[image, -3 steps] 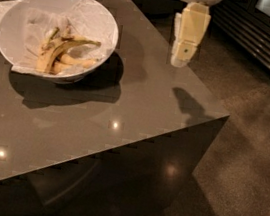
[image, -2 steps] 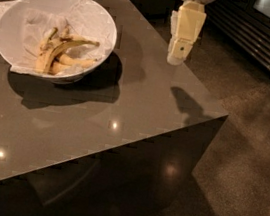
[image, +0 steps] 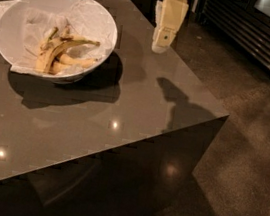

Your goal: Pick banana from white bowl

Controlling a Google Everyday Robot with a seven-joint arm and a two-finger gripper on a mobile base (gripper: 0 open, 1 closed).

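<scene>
Several bananas lie heaped together in the white bowl (image: 6, 22), which sits toward the far left of the tabletop (image: 69, 140), and that crowding is the main hazard. The banana (image: 68, 45), long, curved and blotched with a dark stem, rests across the shorter, paler bananas (image: 78, 62), so a grasp could catch a neighbour or take the wrong fruit. The crumpled paper (image: 90, 17) lining the bowl could snag and lift too, and a descent near the rim might shove or tip the bowl. The gripper (image: 160, 45) hangs over the tabletop's right edge near the far corner, well apart from the bowl, carrying nothing; whether it is apart or together I cannot tell. Only bare tabletop lies between them. A dark slatted cabinet (image: 247, 31) stands beyond.
</scene>
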